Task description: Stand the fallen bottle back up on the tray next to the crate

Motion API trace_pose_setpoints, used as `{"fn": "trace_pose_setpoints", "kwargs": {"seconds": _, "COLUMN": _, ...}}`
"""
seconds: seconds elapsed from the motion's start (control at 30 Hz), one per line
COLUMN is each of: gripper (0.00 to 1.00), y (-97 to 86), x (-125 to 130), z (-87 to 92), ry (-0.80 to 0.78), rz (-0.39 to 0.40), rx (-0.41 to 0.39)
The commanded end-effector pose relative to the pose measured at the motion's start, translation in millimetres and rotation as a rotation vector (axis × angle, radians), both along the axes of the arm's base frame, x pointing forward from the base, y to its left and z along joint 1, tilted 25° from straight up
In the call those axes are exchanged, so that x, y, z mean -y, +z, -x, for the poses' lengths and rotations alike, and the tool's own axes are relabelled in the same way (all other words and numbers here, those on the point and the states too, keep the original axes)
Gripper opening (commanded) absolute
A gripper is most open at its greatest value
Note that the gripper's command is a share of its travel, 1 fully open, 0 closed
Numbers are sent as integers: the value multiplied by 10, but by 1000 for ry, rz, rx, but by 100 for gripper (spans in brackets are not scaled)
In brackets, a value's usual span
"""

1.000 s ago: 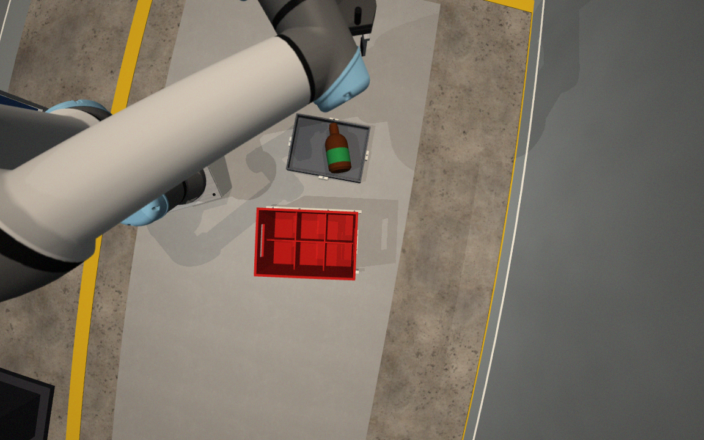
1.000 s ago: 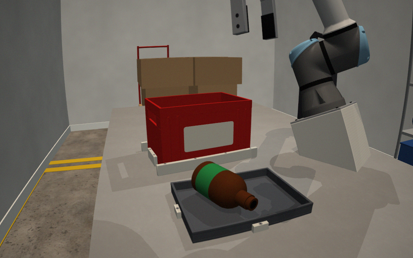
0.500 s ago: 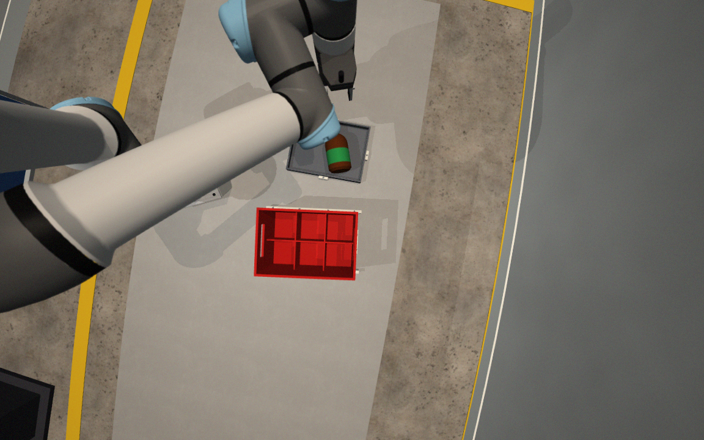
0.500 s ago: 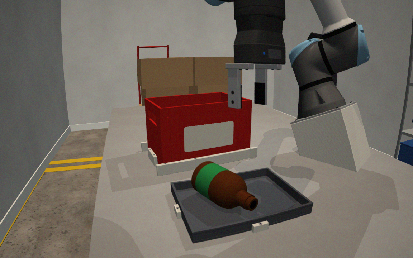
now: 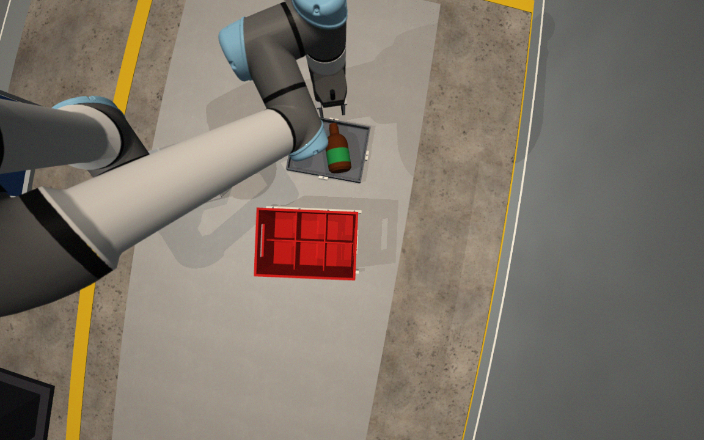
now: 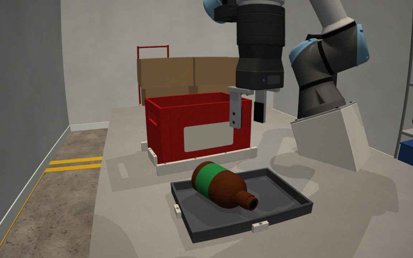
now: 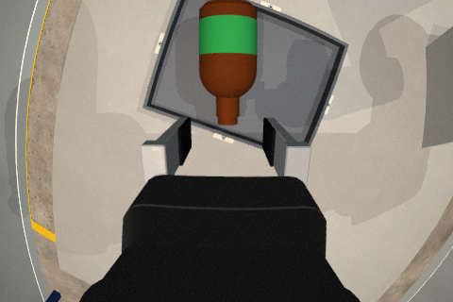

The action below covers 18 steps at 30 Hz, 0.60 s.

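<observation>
A brown bottle (image 6: 221,186) with a green label lies on its side in the dark grey tray (image 6: 238,206), its neck pointing away from the red crate (image 6: 198,126). It also shows in the overhead view (image 5: 337,148) and the wrist view (image 7: 228,57). My gripper (image 6: 247,113) is open and empty. It hangs well above the table, over the tray's edge near the bottle's mouth. In the wrist view the fingers frame the bottle's neck end from above.
The red crate (image 5: 305,242) has several empty compartments and stands in a white frame beside the tray (image 5: 324,150). The arm's white base block (image 6: 330,138) stands right of the tray. Cardboard boxes (image 6: 185,75) stand behind the table.
</observation>
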<state>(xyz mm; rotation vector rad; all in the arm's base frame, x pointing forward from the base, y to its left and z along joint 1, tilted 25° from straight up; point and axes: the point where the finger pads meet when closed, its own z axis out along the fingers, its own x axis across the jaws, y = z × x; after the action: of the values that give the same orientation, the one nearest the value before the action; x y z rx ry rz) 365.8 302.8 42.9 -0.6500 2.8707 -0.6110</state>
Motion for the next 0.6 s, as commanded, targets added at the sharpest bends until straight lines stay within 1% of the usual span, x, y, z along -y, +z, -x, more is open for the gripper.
{"fn": "trace_pose_setpoints", "kwargs": {"seconds": 0.0, "gripper": 100, "y": -14, "x": 24, "z": 1, "ry": 0, "rz": 1, "rx": 2}}
{"fn": "trace_pose_setpoints", "kwargs": {"seconds": 0.13, "gripper": 100, "y": -16, "x": 28, "z": 2, "ry": 0, "rz": 2, "rx": 2}}
{"fn": "trace_pose_setpoints", "kwargs": {"seconds": 0.17, "gripper": 0, "y": -16, "x": 28, "z": 2, "ry": 0, "rz": 2, "rx": 2}}
{"fn": "trace_pose_setpoints", "kwargs": {"seconds": 0.57, "gripper": 0, "y": -16, "x": 28, "z": 2, "ry": 0, "rz": 2, "rx": 2}}
